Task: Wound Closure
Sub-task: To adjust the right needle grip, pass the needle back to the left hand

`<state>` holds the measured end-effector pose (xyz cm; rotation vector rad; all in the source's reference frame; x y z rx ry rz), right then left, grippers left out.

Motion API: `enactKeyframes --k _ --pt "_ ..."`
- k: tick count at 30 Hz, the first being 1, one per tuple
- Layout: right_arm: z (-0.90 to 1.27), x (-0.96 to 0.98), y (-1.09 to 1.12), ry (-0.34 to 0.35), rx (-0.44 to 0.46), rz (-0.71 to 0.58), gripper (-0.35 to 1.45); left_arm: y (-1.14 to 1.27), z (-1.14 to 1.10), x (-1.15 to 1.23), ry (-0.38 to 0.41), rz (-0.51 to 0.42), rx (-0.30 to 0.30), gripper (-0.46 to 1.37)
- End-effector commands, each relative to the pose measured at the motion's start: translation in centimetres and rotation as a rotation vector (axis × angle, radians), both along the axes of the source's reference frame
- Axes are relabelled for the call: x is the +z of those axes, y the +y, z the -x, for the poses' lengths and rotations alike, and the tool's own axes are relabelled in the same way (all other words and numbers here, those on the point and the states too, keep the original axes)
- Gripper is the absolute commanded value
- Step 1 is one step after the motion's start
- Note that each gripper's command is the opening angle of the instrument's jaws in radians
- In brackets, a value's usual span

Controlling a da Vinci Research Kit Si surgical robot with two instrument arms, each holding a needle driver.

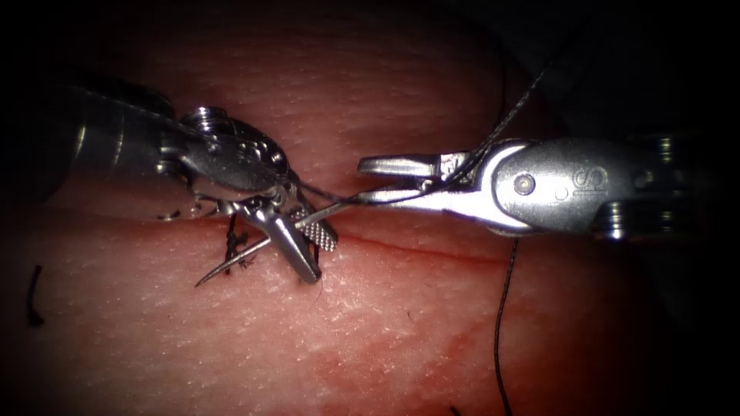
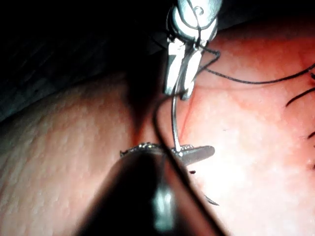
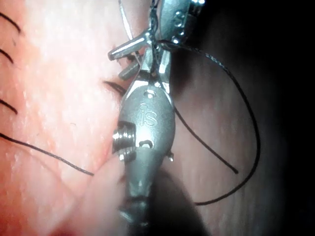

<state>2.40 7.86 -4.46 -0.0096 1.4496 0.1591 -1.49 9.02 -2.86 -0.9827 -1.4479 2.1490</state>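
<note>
**Needle spanned between both tools above the cut**

In the endoscope view the needle (image 1: 266, 245) is seen lying across the cut (image 1: 432, 248), free of the tissue (image 1: 401, 331), its point aimed down and to the left beside a knotted stitch (image 1: 235, 250). It is straddled by the left tool (image 1: 304, 246) near mid-curve, the jaws open around it. The right tool (image 1: 385, 181) is held with its jaws parted, the needle's tail end lying against the lower one; whether that end is truly gripped cannot be judged. The thread (image 1: 505, 331) is draped over the right tool, probably so that slack is kept off the wound.

From the left wrist view the needle's (image 2: 173, 123) arc between the two tools is shown side-on. In the right wrist view loose thread (image 3: 246, 118) looping off the tissue is revealed.
</note>
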Motion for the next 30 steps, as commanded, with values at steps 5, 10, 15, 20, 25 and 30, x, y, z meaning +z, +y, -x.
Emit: enactKeyframes --k 5,10,15,20,25,30 --pt "0.00 0.00 -0.03 0.000 0.006 0.009 -0.35 0.06 0.03 0.00 0.006 -0.064 0.020 -0.35" --pt "-0.01 0.01 -0.06 0.003 0.007 0.012 -0.35 0.15 0.03 -0.01 0.018 -0.147 -0.020 -0.35" --pt "-0.01 0.02 -0.05 0.011 0.013 -0.022 -0.35 0.24 0.03 -0.06 0.039 -0.256 -0.081 -0.35" --pt "0.02 0.05 -0.03 -0.013 0.078 -0.064 0.11 0.22 0.05 -0.11 0.007 -0.279 -0.134 -0.35" --pt "0.04 0.08 0.00 -0.011 0.132 -0.123 0.72 0.19 0.07 -0.18 -0.015 -0.294 -0.174 -0.35" --pt "0.06 0.08 0.01 -0.008 0.203 -0.172 1.03 0.19 0.10 -0.26 -0.060 -0.305 -0.242 -0.35"
